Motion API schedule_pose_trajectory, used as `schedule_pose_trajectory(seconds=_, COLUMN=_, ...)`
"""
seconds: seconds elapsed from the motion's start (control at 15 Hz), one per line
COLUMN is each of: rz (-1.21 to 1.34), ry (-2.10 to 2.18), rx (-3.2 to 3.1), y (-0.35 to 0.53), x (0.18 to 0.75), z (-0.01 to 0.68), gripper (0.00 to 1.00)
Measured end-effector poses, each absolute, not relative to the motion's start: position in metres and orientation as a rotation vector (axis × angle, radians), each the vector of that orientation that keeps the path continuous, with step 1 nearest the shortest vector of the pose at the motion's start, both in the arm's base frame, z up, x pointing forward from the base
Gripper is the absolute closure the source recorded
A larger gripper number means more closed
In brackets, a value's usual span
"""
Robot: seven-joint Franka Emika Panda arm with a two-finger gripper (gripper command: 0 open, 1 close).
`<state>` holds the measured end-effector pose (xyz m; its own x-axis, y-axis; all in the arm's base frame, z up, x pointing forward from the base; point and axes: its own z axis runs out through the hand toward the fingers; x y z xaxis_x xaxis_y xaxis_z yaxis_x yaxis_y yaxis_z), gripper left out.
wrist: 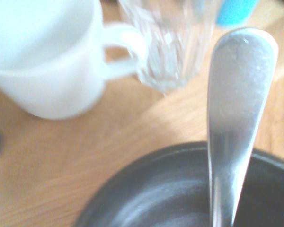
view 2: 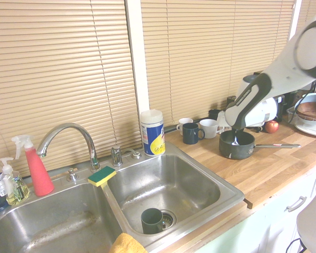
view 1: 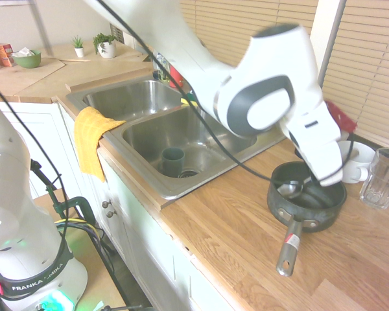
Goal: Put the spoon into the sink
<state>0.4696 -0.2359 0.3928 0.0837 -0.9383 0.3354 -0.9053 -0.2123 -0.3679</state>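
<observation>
The spoon [view 1: 289, 188] is a shiny silver one; its bowl lies inside the dark grey pot [view 1: 306, 208] on the wooden counter. Its handle [wrist: 236, 118] rises toward the wrist camera. My gripper [view 1: 325, 181] reaches down into the pot from above, shut on the spoon's handle. The second exterior view shows the gripper [view 2: 235, 135] over the pot [view 2: 236, 149] with the spoon [view 2: 235, 142] pale beneath it. Left of the pot lies the steel double sink [view 1: 152, 133], which also shows in the second exterior view [view 2: 184, 182]; its near basin holds a dark cup [view 1: 172, 162].
A white mug [view 1: 358, 162] and a clear glass [view 1: 381, 179] stand just behind the pot. The pot's steel handle [view 1: 290, 247] sticks out toward the counter edge. A yellow cloth [view 1: 91, 139] hangs over the sink's front rim. Faucet [view 2: 68, 138], sponge [view 2: 101, 176] and canister [view 2: 152, 132] line the back.
</observation>
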Motion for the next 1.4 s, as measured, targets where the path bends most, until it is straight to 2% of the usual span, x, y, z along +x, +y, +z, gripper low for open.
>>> schedule_pose_trajectory(seconds=0.27, rz=-0.952, ry=1.777, rx=-2.317, y=-0.173, x=0.45, z=0.47, gripper=1.0)
schedule_pose_trajectory(seconds=0.4, rz=-0.987, ry=1.686, rx=-2.393, y=-0.11, x=0.45, z=0.501, gripper=1.0)
schedule_pose_trajectory(seconds=0.53, rz=-1.005, ry=1.592, rx=-2.5, y=-0.037, x=0.462, z=0.501, gripper=1.0)
schedule_pose_trajectory(seconds=0.73, rz=-0.969, ry=1.472, rx=-2.7, y=0.049, x=0.498, z=0.452, gripper=1.0)
schedule_pose_trajectory(seconds=1.07, rz=-0.755, ry=1.326, rx=-3.006, y=0.124, x=0.548, z=0.333, gripper=1.0)
schedule_pose_trajectory(seconds=1.4, rz=-0.278, ry=1.284, rx=-3.149, y=0.142, x=0.575, z=0.219, gripper=1.0)
